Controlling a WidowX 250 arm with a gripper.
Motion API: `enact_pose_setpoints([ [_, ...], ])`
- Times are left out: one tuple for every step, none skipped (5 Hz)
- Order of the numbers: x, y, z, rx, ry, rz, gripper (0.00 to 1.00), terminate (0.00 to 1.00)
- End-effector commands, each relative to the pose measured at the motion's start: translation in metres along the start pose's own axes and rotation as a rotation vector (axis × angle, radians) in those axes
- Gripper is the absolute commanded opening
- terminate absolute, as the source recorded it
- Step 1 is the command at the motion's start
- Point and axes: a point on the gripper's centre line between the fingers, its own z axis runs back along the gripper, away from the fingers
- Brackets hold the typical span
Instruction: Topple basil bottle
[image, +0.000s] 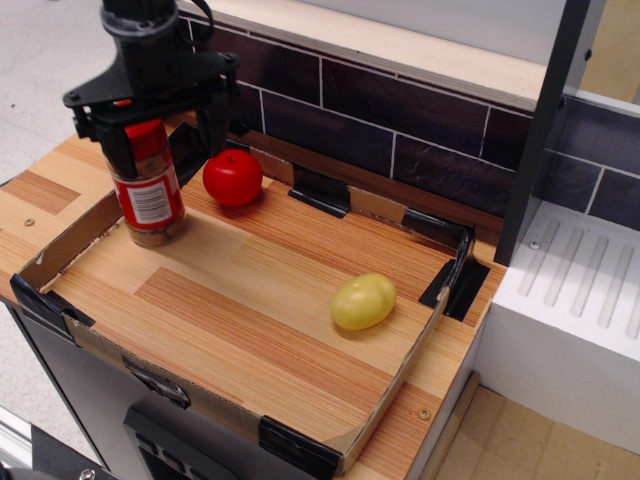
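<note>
Around the red lid, black gripper (163, 135) fingers spread wide, straddling without a visible grip, likely placed to push the top sideways. Below, upright clear basil bottle with red-and-white label (150, 205), far-left in the shallow cardboard-edged wooden tray (230, 300). Also inside: round red fruit (233, 177) just beside, yellow lemon-like fruit (363, 301) well apart.

The basil bottle (150, 195) stood upright at the back left of the wooden tray, a clear jar of brownish contents with a red-and-white label. Its red lid was partly hidden, and it leaned slightly, if at all.
</note>
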Motion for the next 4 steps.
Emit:
enact_pose_setpoints([
  [0.017,0.006,0.002,0.013,-0.018,0.075,1.0,0.0],
  [0.018,0.011,0.002,0.019,-0.01,0.085,1.0,0.0],
  [0.021,0.019,0.006,0.023,-0.015,0.115,1.0,0.0],
  [0.029,0.025,0.014,0.021,-0.018,0.146,1.0,0.0],
])
